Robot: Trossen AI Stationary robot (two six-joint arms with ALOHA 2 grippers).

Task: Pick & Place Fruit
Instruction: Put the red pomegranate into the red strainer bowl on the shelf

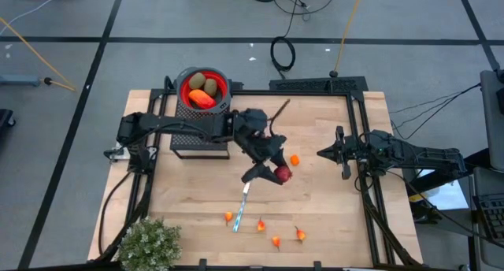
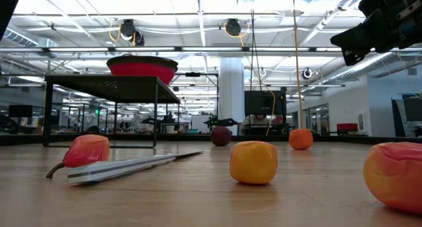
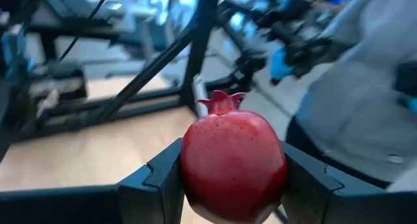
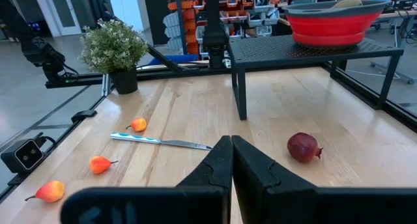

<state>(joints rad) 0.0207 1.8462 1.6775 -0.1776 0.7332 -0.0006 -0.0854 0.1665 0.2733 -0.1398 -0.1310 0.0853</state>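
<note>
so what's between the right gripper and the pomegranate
The high view shows one orange ball roughly between the right gripper and the pomegranate, which the left gripper holds. Nothing else lies there.

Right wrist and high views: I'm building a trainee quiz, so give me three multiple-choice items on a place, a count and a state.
1. The round red bowl stands:
A on the black mesh stand
B on the floor
C on the wooden tabletop

2. Small red-orange fruits near the blue-handled knife:
A two
B four
C seven

3. The right gripper is:
A wide open
B shut, empty
C holding the knife

Key:
1. A, the bowl tops the stand.
2. B, four lie around the knife.
3. B, its fingers meet with nothing between.
</note>
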